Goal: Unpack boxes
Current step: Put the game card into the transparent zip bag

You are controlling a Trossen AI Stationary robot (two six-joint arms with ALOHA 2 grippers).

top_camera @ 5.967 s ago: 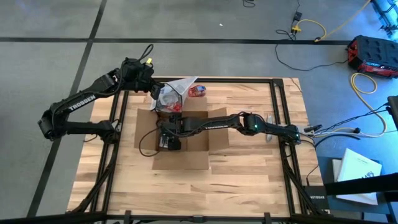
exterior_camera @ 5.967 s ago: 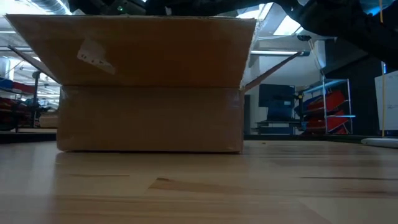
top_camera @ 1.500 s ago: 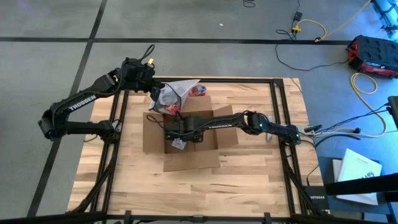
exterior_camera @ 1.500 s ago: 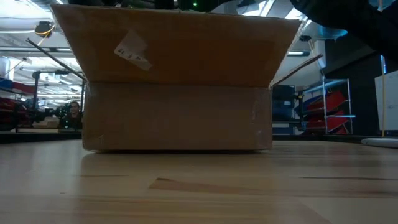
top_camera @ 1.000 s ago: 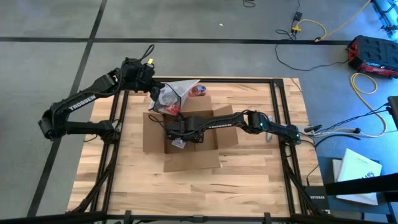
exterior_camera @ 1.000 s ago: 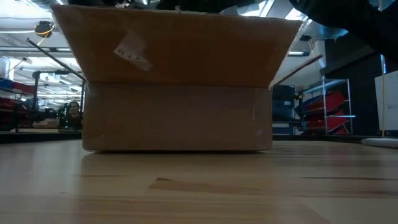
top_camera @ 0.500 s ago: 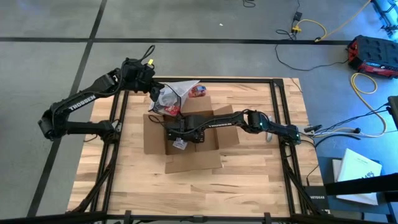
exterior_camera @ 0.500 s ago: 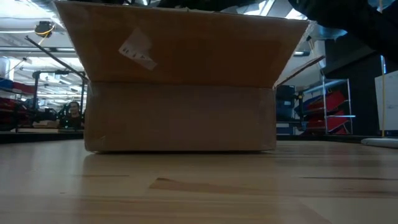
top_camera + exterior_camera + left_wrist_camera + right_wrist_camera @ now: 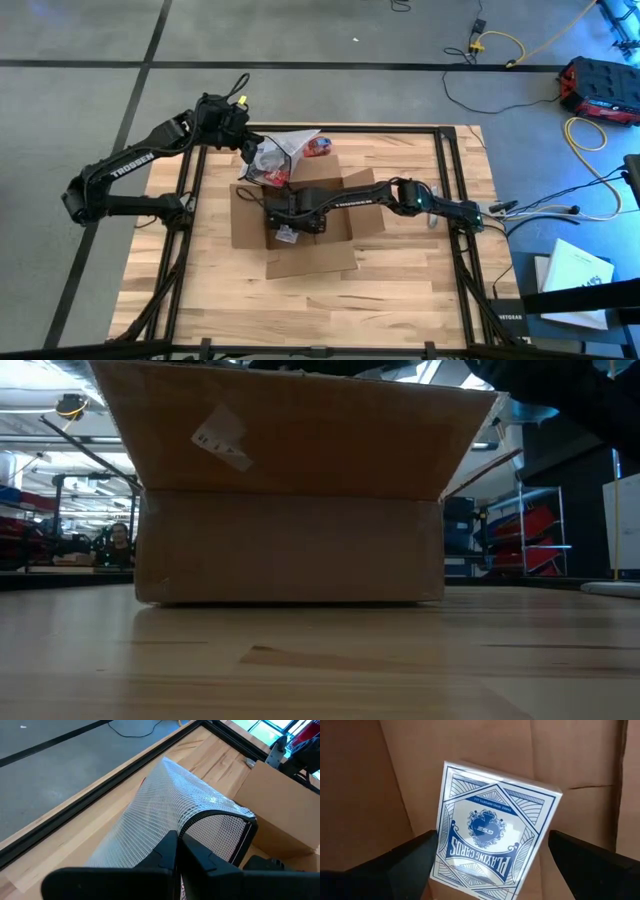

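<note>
Cardboard box [image 9: 300, 225] sits mid-worktop [image 9: 400, 290], flaps up, a pack of playing cards [image 9: 492, 852] inside between the right pincer's [image 9: 490, 865] spread fingers. Left pincer [image 9: 177, 845], beside the box, is clamped on a mesh bag [image 9: 165, 815].

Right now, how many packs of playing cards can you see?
1: a playing cards pack lying in the cardboard box, between the right gripper's open fingers. Others may be hidden inside the box.
</note>
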